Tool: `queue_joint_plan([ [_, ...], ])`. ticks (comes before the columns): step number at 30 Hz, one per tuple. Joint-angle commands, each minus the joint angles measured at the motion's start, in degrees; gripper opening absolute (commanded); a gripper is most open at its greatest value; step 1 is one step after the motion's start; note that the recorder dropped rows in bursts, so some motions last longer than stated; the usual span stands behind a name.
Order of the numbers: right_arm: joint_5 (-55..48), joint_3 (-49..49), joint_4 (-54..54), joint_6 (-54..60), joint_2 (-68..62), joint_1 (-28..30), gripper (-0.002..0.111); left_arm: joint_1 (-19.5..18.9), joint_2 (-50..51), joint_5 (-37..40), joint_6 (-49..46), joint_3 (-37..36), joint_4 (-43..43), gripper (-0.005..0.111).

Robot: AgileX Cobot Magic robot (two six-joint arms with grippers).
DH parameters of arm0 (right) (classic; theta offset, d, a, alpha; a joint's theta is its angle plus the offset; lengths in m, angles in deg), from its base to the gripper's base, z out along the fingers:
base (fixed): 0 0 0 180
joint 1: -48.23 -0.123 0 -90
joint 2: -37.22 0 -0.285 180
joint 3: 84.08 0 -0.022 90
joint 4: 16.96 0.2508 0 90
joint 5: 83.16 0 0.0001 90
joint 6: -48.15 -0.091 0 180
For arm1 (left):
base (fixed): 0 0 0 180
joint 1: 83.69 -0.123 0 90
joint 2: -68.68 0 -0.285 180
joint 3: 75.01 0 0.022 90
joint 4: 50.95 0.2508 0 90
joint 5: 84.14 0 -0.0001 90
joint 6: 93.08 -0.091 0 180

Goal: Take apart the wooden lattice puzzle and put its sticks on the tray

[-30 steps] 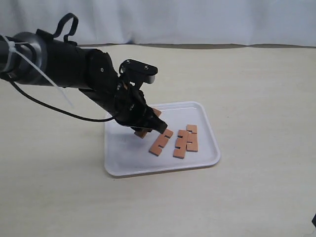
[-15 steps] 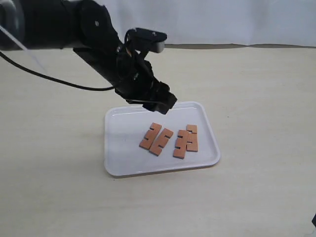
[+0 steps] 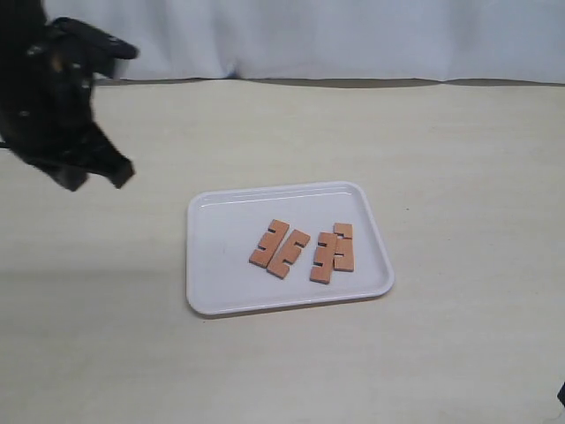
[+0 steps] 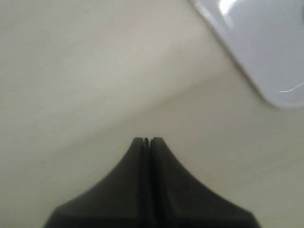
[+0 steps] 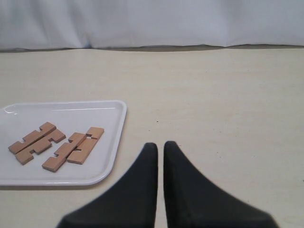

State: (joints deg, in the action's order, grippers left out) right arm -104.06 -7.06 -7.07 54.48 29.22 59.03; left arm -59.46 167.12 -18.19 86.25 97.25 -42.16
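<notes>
Since half a second ago the left gripper has swung away from above the tray and now hangs over the table. The tray is well apart from it, toward the right arm's side. Its jaws are pressed together on nothing. All four sticks have stayed put in the tray. They lie flat as separate reddish-brown bars in two pairs, each pair side by side and touching, with square notches showing along their edges. The right gripper hangs well away from the tray, its jaws almost together with a thin slit between, empty.
</notes>
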Motion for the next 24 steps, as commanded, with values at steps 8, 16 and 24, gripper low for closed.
queue_joint_plan([
  [8, 0.05, 0.19, 0.20, 0.11, 0.22, 0.42, 0.004, -21.25, -32.49, -20.75, 4.07, -16.24, 0.36, 0.000],
  [16, 0.05, 0.19, 0.20, 0.11, 0.22, 0.42, 0.004, -20.83, -58.06, -42.89, 5.61, -32.84, -2.45, 0.000],
  [24, 0.05, 0.19, 0.20, 0.11, 0.22, 0.42, 0.004, -20.83, -80.99, -49.73, 6.50, -40.41, -2.93, 0.000],
])
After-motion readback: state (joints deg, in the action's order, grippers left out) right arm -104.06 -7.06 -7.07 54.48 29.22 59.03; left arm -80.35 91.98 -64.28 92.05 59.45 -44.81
